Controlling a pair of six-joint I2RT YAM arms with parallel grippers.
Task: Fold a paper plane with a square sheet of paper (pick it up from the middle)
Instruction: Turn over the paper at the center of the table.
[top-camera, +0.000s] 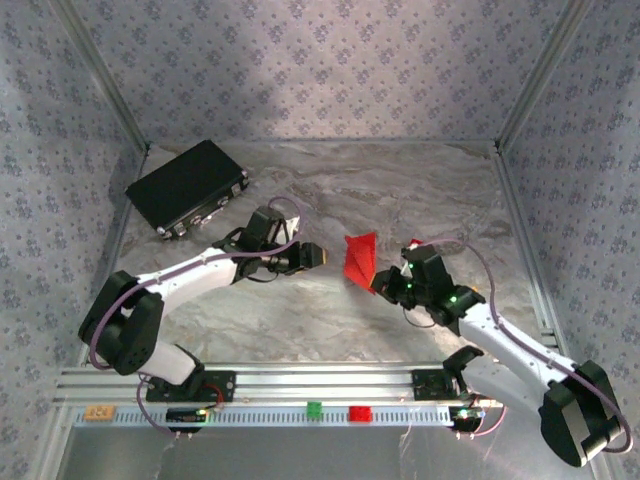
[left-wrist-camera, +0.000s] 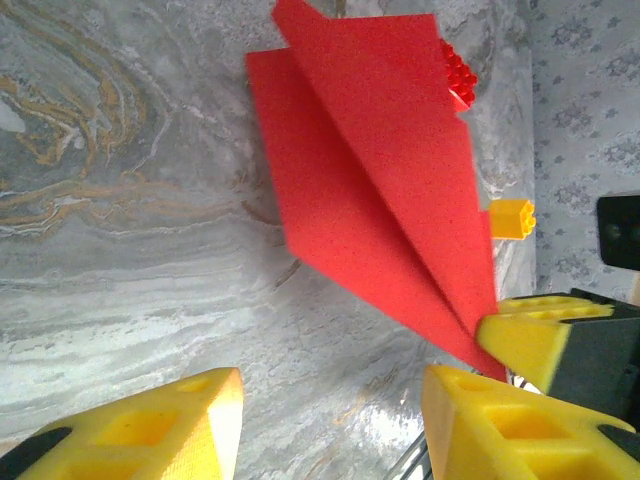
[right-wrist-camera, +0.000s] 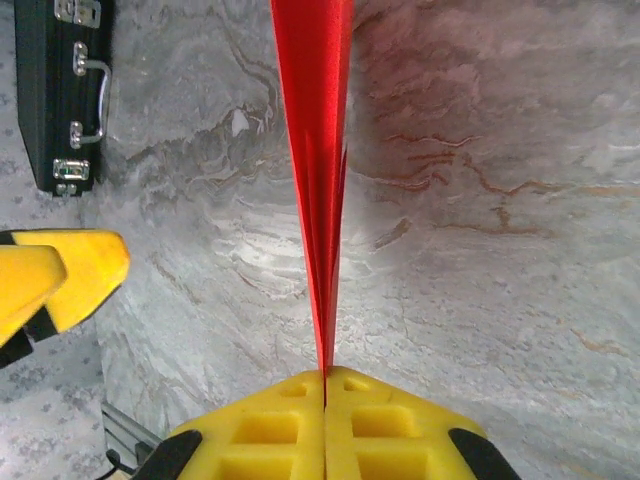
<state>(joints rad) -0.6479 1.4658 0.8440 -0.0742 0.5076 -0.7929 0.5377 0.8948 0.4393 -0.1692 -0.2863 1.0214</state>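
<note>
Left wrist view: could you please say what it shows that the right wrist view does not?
Left wrist: the broad folded face of the paper plane, with a yellow block and a red studded block at its edge. Right wrist: the black box, and the plane edge-on, clamped in the shut right end effector. Both: the plane and marble table.

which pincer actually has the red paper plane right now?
The right pincer: its fingers are shut on the pointed end of the red paper plane. The left pincer stands open beside the plane, with nothing between its fingers.
</note>
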